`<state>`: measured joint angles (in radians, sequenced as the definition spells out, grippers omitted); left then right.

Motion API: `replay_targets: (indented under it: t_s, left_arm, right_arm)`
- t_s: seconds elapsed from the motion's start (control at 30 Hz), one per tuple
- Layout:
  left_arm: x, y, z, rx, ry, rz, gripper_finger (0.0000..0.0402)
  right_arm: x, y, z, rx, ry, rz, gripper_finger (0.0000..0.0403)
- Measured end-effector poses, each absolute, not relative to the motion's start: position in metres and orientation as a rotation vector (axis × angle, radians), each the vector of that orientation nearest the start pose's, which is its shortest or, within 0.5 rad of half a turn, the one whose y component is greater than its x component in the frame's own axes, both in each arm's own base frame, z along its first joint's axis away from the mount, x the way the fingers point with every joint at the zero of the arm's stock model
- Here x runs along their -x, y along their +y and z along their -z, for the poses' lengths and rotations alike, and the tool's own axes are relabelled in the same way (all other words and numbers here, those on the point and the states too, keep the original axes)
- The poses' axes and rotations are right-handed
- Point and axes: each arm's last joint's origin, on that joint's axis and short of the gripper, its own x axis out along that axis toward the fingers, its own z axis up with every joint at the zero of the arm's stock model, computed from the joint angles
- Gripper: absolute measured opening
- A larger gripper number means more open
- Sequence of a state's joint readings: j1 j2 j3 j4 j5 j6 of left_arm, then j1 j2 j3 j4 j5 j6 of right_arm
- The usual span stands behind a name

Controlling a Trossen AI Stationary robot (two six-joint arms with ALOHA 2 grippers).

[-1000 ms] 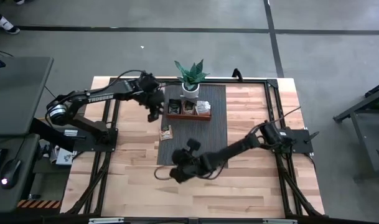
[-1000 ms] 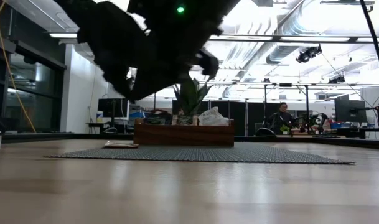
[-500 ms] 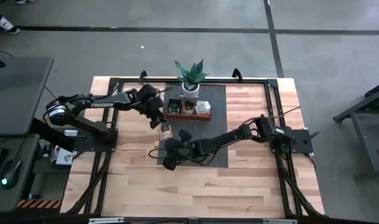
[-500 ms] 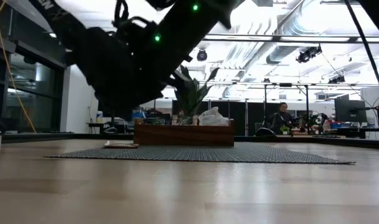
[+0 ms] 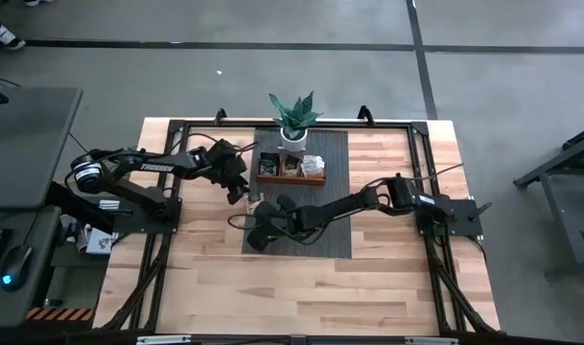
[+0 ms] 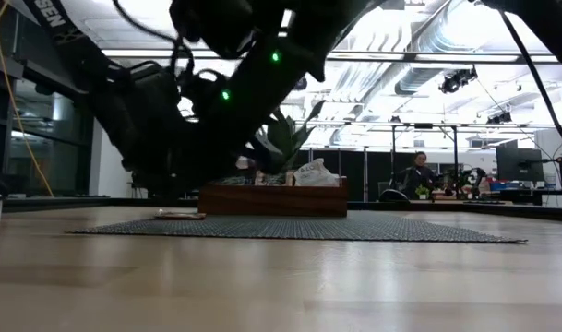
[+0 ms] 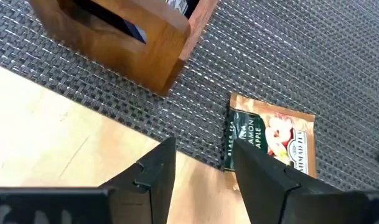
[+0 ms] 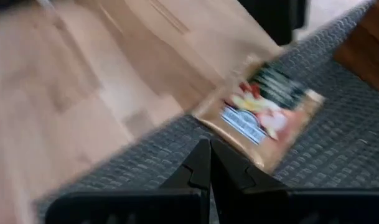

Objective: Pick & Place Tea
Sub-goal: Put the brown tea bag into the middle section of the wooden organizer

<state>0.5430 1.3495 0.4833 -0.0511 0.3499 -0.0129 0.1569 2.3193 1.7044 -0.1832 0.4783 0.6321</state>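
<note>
1. Left wrist view: left gripper (image 7: pixel 201 171) jaws parted, empty, over the mat edge beside a tan tea sachet (image 7: pixel 273 138).
2. Right gripper (image 8: pixel 210 163) pinched shut, near that sachet.
3. Wooden tray (image 5: pixel 290 178) holds sachets, perhaps dark and white ones.

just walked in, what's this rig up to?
Tea sorting. One tea sachet lies flat at the edge of the grey mat, in front of the wooden tray that already holds other sachets. The left gripper hangs open just above that sachet, holding nothing. The right gripper is shut and empty, pointed at the same sachet from the mat side. A potted plant stands behind the tray.
</note>
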Motion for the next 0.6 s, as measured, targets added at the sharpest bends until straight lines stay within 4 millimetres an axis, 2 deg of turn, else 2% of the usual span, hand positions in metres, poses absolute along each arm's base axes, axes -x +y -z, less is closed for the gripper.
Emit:
replay_targets:
  t_s: [0.6]
  left_arm:
    - [-0.186,0.102,-0.122,0.386,0.821,-0.204,0.0156]
  right_arm:
    - [-0.5,0.039,-0.114,-0.396,0.654,0.593,0.0]
